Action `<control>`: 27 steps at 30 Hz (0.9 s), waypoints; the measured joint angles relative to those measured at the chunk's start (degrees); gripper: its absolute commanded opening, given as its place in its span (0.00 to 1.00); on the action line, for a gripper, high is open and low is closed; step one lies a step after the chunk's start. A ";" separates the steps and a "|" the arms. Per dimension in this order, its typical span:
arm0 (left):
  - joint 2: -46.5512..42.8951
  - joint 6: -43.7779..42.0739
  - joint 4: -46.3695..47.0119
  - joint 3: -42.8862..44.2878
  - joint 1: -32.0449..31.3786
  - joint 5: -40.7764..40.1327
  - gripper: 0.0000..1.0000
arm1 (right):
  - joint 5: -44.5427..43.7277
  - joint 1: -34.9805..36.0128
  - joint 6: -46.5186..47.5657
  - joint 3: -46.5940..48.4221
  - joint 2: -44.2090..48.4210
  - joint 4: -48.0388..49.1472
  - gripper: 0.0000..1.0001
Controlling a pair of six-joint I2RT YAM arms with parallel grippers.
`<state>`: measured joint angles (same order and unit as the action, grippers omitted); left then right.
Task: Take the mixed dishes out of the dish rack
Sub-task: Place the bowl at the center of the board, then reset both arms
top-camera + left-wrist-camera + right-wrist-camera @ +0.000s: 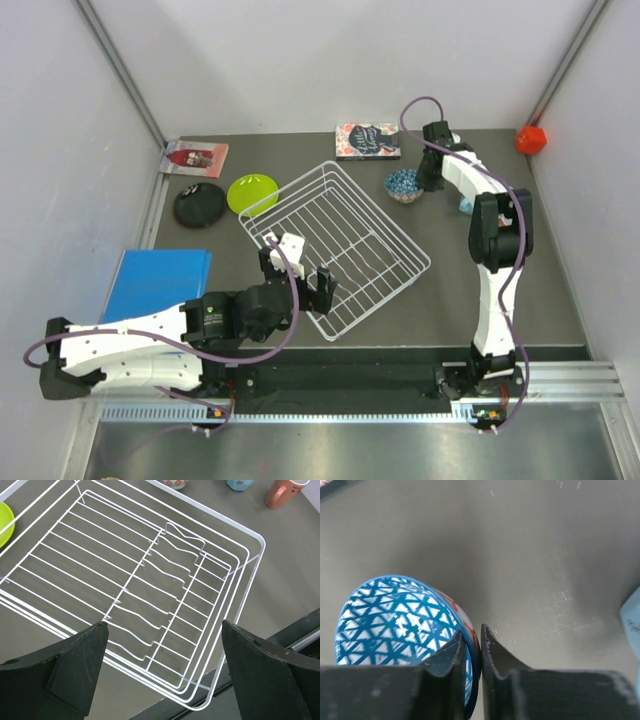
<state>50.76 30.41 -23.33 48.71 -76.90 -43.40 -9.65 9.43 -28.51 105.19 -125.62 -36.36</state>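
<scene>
The white wire dish rack (335,245) sits mid-table and holds no dishes; its bars fill the left wrist view (150,570). My left gripper (296,268) hangs open and empty over the rack's near corner (163,624). My right gripper (425,180) is shut on the rim of the small patterned bowl (402,184), one finger inside and one outside (472,630); the bowl (390,615) is low over the table behind the rack. The lime-green plate (253,193) and black plate (200,205) lie at back left. The light-blue mug (240,484) and salmon-pink mug (282,491) stand right of the bowl. No red floral plate shows.
A floral book (368,140) lies at the back, a red book (195,158) at back left, a blue book (160,283) at near left. A small red cube (531,139) sits at back right. The right arm hides most of the mugs from above.
</scene>
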 measured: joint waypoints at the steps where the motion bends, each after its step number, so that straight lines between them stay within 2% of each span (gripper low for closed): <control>1: 0.07 0.13 0.02 0.04 0.00 0.11 0.99 | 0.15 -0.04 -0.07 -0.31 -0.28 0.13 0.24; 5: 0.11 0.61 0.04 0.04 0.07 0.52 0.99 | 1.09 -0.26 -0.07 -2.16 -1.01 0.46 0.33; 7: 0.13 0.83 0.04 0.04 0.11 0.55 0.99 | 1.57 -0.35 -0.20 -2.99 -1.01 0.74 0.43; 8: 0.13 0.92 0.04 0.04 0.11 0.57 0.99 | 1.86 -0.35 -0.46 -3.34 -1.01 1.01 0.52; 11: 0.13 1.01 0.04 0.04 0.11 0.72 0.99 | 2.82 -0.35 -0.98 -4.81 -0.96 2.25 0.64; 14: 0.13 1.03 0.04 0.04 0.17 0.87 0.99 | 3.72 -0.35 -1.62 -6.54 0.24 3.45 0.71; 20: 0.13 1.20 0.04 0.04 0.37 1.20 0.99 | 6.71 -0.35 -3.85 -6.91 6.69 3.58 0.73; 27: 0.15 2.10 -0.02 0.04 0.50 1.40 0.99 | 9.81 1.22 -5.79 -6.62 22.32 4.66 0.74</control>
<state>50.92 32.51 -23.35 48.75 -76.40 -42.00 0.16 10.66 -34.30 98.56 -103.31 -31.70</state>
